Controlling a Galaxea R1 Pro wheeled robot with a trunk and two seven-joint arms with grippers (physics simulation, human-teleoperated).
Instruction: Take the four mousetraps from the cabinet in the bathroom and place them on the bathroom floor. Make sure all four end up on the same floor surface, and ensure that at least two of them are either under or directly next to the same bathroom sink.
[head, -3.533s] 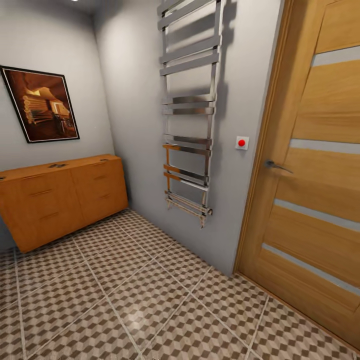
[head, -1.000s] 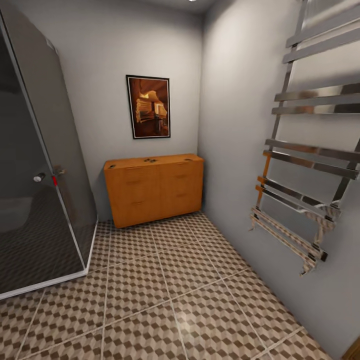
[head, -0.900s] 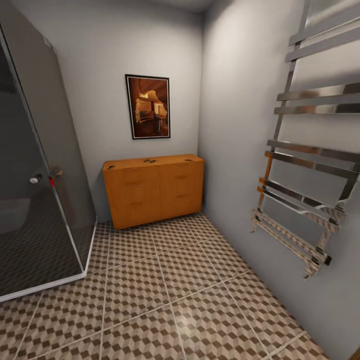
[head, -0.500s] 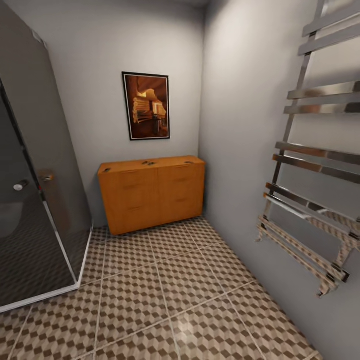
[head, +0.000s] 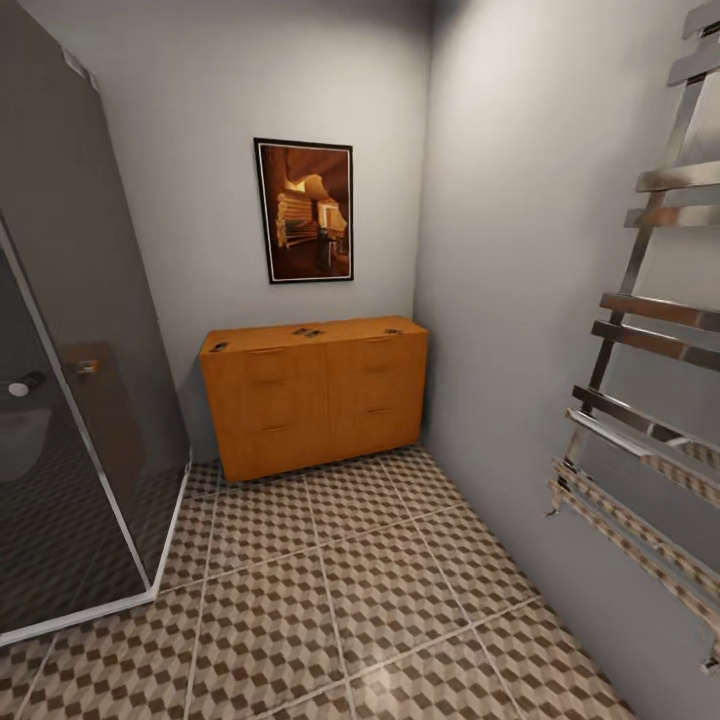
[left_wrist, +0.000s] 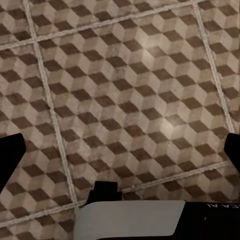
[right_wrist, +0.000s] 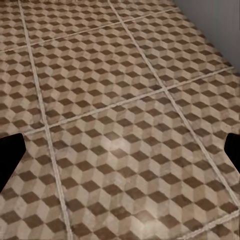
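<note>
Head camera faces the cabinet across the room; both wrist cameras overlook bathroom floor.

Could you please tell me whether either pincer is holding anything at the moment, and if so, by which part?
Nothing is held. The left pincer and the right pincer are both open, with bare brown, beige and white cube-patterned floor tiles between their fingertips.

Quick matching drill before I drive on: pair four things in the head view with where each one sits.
Things:
1. cabinet
2. framed picture
3. towel rail
4. glass shower enclosure

Places:
A. on the right-hand wall
B. at the view's left edge
C. on the floor against the far wall
D. hung above the cabinet

Pairs: 1-C, 2-D, 3-A, 4-B
</note>
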